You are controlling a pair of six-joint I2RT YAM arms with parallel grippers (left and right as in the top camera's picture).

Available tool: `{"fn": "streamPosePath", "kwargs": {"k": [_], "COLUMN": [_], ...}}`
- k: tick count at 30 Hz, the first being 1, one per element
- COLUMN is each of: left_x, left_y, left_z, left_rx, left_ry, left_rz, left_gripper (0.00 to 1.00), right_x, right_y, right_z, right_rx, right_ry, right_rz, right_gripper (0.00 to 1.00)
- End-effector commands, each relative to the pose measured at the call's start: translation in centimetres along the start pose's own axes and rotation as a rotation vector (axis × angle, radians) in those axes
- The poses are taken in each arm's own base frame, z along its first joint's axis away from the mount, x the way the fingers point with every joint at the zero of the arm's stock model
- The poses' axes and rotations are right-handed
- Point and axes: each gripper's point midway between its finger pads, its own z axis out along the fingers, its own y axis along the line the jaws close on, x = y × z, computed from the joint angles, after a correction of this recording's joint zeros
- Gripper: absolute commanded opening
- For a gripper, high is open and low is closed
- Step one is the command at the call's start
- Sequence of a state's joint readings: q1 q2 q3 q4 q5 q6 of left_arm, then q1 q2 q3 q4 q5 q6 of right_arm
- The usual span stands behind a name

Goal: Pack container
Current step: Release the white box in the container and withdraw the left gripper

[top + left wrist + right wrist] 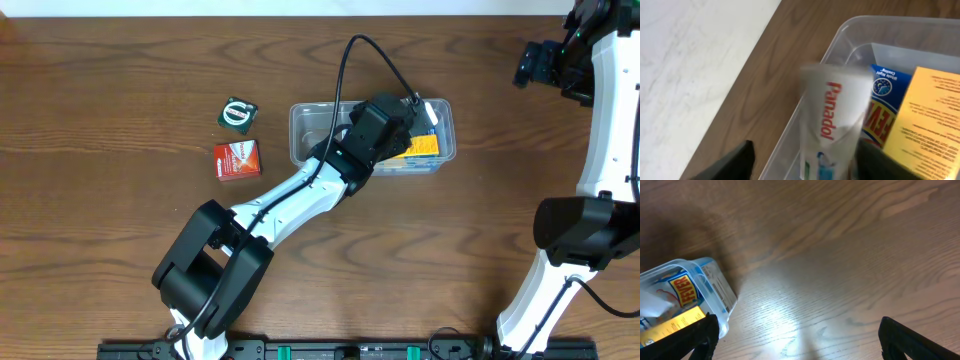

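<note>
One brown wood-grain table (100, 90), clear container (300, 135)

On my overhead feed a red box (237, 160) lies flat on the wooden table (100, 80). Just beyond it, close but not touching, sits a small dark green packet (237, 113) with a white ring printed on top, turned slightly askew. A black rail (330, 350) runs along the table's near edge.
</note>
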State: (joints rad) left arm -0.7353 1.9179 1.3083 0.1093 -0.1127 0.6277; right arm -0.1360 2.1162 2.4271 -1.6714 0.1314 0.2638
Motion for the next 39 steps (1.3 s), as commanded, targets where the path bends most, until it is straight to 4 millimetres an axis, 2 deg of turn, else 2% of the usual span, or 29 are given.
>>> {"fn": "streamPosePath", "kwargs": {"k": [1, 11, 14, 18, 23, 27, 32, 39], "left_x": [-0.9, -0.8, -0.4, 0.1, 1.8, 4.8, 10.9, 17.2], "left_y": [0.5, 0.7, 2.4, 5.4, 5.9, 7.6, 10.4, 11.3], "left_z": [0.0, 0.0, -0.5, -3.1, -7.1, -10.7, -15.5, -18.2], "left_rx": [-0.018, -0.025, -0.112, -0.248, -0.222, -0.249, -0.313, -0.224], "left_ry": [-0.015, -0.01, 0.029, 0.082, 0.173, 0.271, 0.418, 0.574], "left_rz": [0.007, 0.006, -0.014, -0.198, -0.344, -0.539, -0.894, -1.1], "left_gripper": [0.72, 0.79, 0.83, 0.93, 0.95, 0.99, 0.98, 0.98], "right_x": [-0.2, -0.2, -0.2, -0.2, -0.2, -0.2, -0.2, -0.2], "right_y": [-0.2, -0.2, -0.2, -0.2, -0.2, -0.2, -0.2, -0.2], "right_z": [-0.5, -0.5, -0.5, -0.5, -0.5, -0.5, -0.5, -0.5], "right_rx": [0.002, 0.002, 0.002, 0.002, 0.002, 0.002, 0.002, 0.002], "right_ry": [-0.019, -0.019, -0.019, -0.019, -0.019, -0.019, -0.019, -0.019], "right_rz": [0.02, 0.02, 0.02, 0.02, 0.02, 0.02, 0.02, 0.02], "right_gripper": [0.99, 0.99, 0.99, 0.99, 0.99, 0.99, 0.99, 0.99]}}
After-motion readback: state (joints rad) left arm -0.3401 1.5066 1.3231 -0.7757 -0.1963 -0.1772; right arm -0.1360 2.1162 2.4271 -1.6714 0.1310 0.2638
